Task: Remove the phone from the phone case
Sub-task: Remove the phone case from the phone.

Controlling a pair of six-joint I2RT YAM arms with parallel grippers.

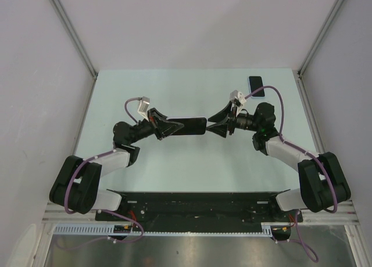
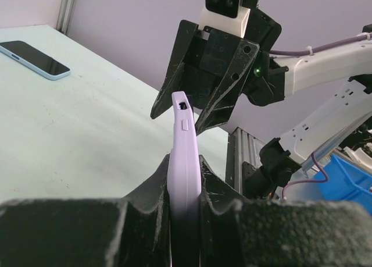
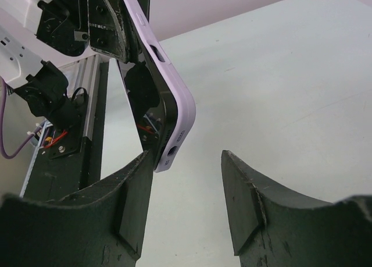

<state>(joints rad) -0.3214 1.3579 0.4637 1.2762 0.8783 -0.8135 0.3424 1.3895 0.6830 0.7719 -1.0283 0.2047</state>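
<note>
Soft, even light is coming from overhead, keeping the pale table point(image 1: 174, 86) bright out to its far corners, with only faint, diffuse shadows sitting under the arms near the middle. No harsh glare is showing. In the wrist views, the left fingers point(image 2: 70, 232) are reading slightly soft and grainy along the bottom edge, the right fingers point(image 3: 290, 220) crisper.

The white left arm point(image 1: 116, 159) and white right arm point(image 1: 288, 153) reach inward, wrists facing. The black left gripper point(image 1: 177, 128) pinches a lilac phone case point(image 2: 185, 156). The black right gripper point(image 1: 212, 128) is partly open.

A pale green table point(image 1: 174, 92) sits between grey walls point(image 1: 174, 22), a blue bin point(image 2: 349, 191) beyond its edge.
</note>
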